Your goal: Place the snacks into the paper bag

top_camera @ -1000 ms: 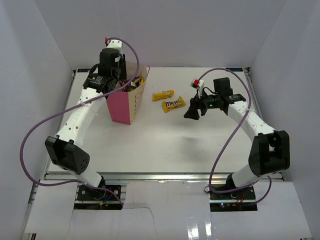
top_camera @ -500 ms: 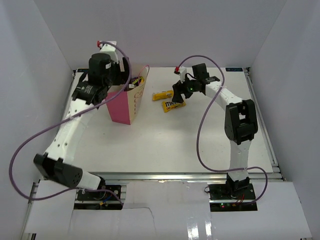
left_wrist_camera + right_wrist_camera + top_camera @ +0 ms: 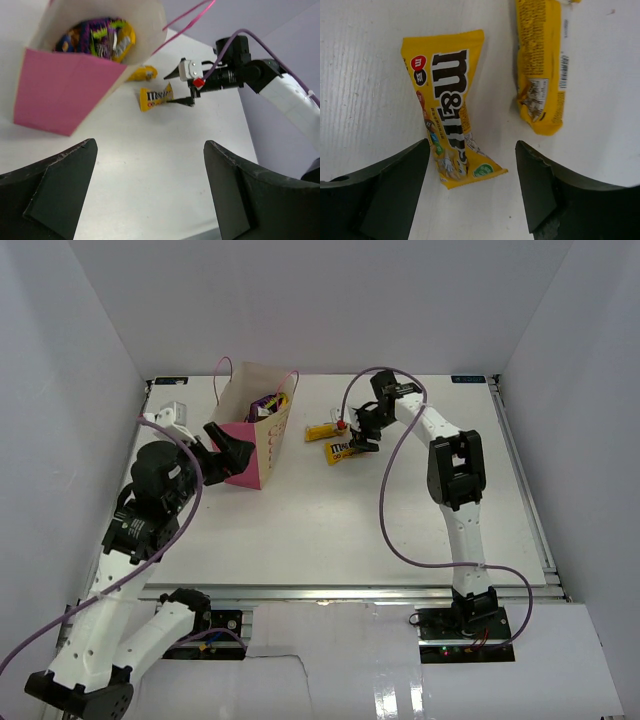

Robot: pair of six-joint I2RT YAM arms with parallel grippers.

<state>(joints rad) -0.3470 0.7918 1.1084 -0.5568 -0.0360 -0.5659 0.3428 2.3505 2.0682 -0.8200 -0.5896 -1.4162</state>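
Pink bag (image 3: 248,450), far left on the desk (image 3: 330,530), holds the chip bag (image 3: 97,37), while a yellow packet (image 3: 450,100) under the right gripper (image 3: 470,150), jaws wide, and a second packet (image 3: 542,65) just beside it lie outside; left gripper (image 3: 150,180) gapes wide, empty, near the bag.

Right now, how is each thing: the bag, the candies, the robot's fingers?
Paper bag: upright, open top, snacks inside.
M&M's packet: lying flat, label up.
Other yellow packet: lying flat, barcode up.
Left fingers: open, empty.
Right fingers: open, straddling M&M's packet.
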